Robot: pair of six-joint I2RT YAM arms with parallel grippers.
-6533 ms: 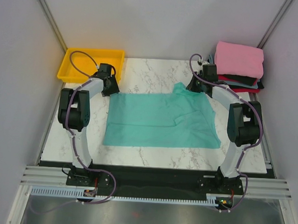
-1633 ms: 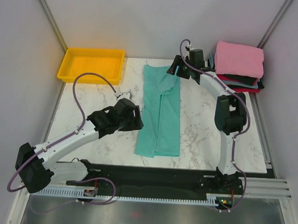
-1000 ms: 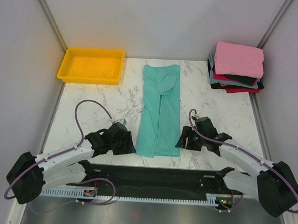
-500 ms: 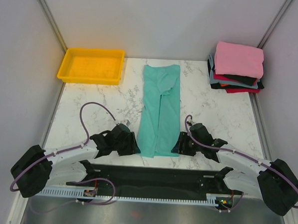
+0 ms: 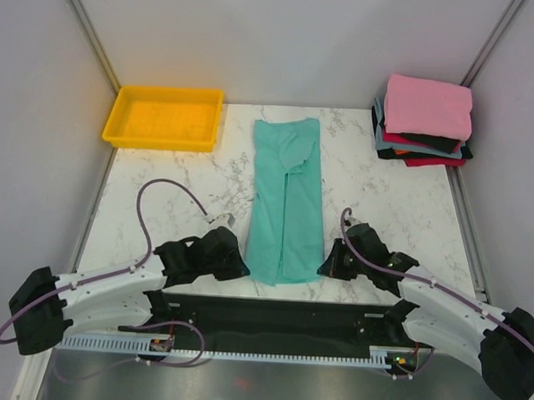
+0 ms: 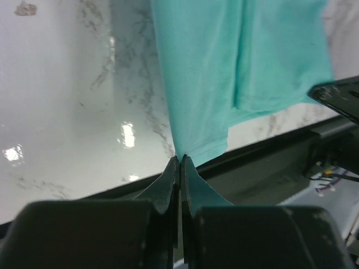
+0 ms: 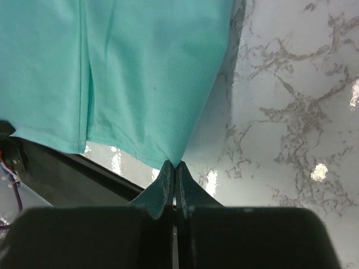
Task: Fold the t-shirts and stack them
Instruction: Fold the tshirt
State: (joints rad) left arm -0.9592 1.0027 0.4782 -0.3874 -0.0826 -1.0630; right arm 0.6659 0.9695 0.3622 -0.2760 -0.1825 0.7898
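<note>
Marble table (image 5: 384,188): teal t-shirt (image 5: 287,206) runs near-to-far; left gripper (image 6: 179,160), right gripper (image 7: 173,165) pinch near corners

Tips pressed tight together: my right gripper (image 7: 174,171) has the near corner of the teal t-shirt (image 7: 146,73) pinched at the hem. The cloth fans away up and to the left, one fold line running down it. There's marble table (image 7: 291,112) showing on the right and black frame (image 7: 61,168) at lower left.

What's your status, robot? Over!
Left gripper shut on teal t-shirt, near corner. Right gripper shut on the other near corner. Nothing lying on the shirt.
</note>
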